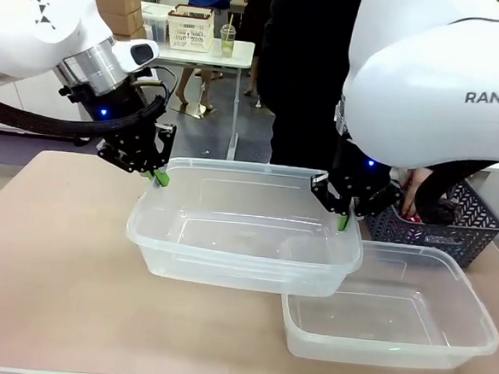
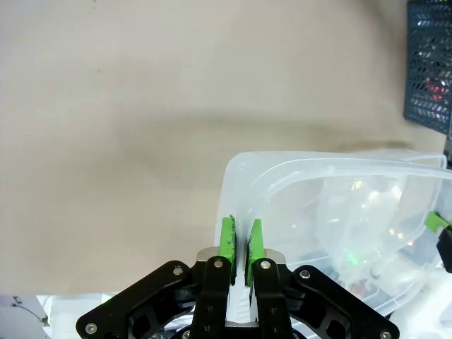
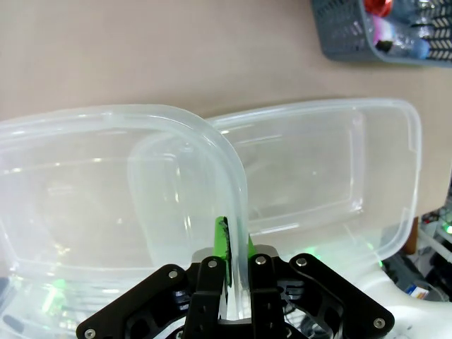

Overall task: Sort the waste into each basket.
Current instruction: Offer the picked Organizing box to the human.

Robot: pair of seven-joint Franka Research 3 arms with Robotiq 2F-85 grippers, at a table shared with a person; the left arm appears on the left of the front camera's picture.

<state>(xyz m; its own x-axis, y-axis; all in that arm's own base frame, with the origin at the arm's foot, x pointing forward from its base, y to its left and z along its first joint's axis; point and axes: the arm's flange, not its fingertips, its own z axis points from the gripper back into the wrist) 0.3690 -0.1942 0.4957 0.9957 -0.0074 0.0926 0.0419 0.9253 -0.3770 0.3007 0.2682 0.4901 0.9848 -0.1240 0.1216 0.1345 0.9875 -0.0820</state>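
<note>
Two clear baskets show. One basket (image 1: 227,267) hangs tilted a little above the table, held by its rim at both ends. My left gripper (image 1: 158,176) is shut on its left corner rim (image 2: 236,185), my right gripper (image 1: 343,217) on its right corner rim (image 3: 236,191). The second basket (image 1: 383,355) rests on the table at the front right, partly under the raised one, and has nothing in it. The waste (image 3: 381,7), red and clear pieces, lies in a dark lattice basket (image 1: 473,233) at the far right, where a person's hand (image 1: 419,192) reaches in.
The dark lattice basket stands close behind my right gripper. The person stands at the far side of the table. Bare tabletop (image 1: 47,258) stretches to the left and front of the raised basket.
</note>
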